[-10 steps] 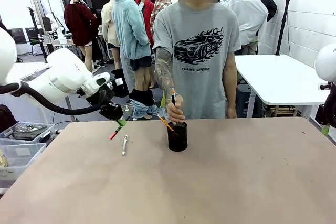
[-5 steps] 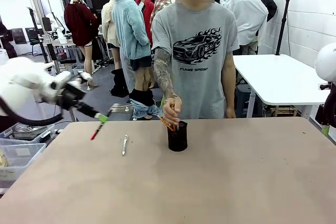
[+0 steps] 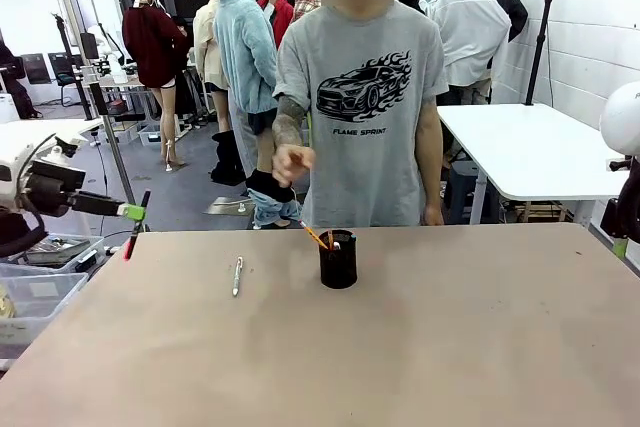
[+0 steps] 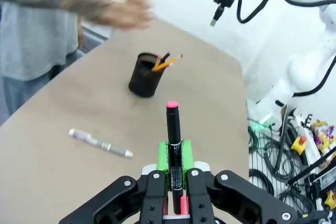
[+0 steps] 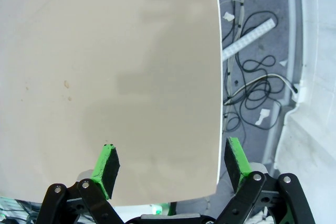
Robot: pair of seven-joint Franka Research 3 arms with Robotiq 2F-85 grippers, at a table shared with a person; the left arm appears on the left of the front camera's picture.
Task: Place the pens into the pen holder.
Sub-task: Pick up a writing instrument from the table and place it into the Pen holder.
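Note:
My left gripper [image 3: 131, 212] hangs beyond the table's left edge, shut on the black pen with a pink-red tip [image 3: 134, 228]. In the left wrist view that pen [image 4: 172, 129] stands up between the closed green pads of the left gripper [image 4: 174, 157]. The black mesh pen holder [image 3: 338, 260] stands mid-table with an orange pencil [image 3: 314, 235] and other pens leaning in it; it is also the pen holder [image 4: 146, 75] in the left wrist view. A white-silver pen [image 3: 237, 275] lies flat left of the holder. My right gripper [image 5: 171, 161] is open and holds nothing above the table's edge.
A person stands at the far side with one hand [image 3: 292, 160] raised above the holder. Plastic bins [image 3: 30, 292] sit off the left edge. Cables [image 5: 252, 77] lie on the floor beside the table edge under my right gripper. The brown tabletop [image 3: 420, 347] is bare in front.
My left arm has swung left, away from the holder and past the table edge, carrying the black pen. The person's hand has let go of a pen in the holder and lifted.

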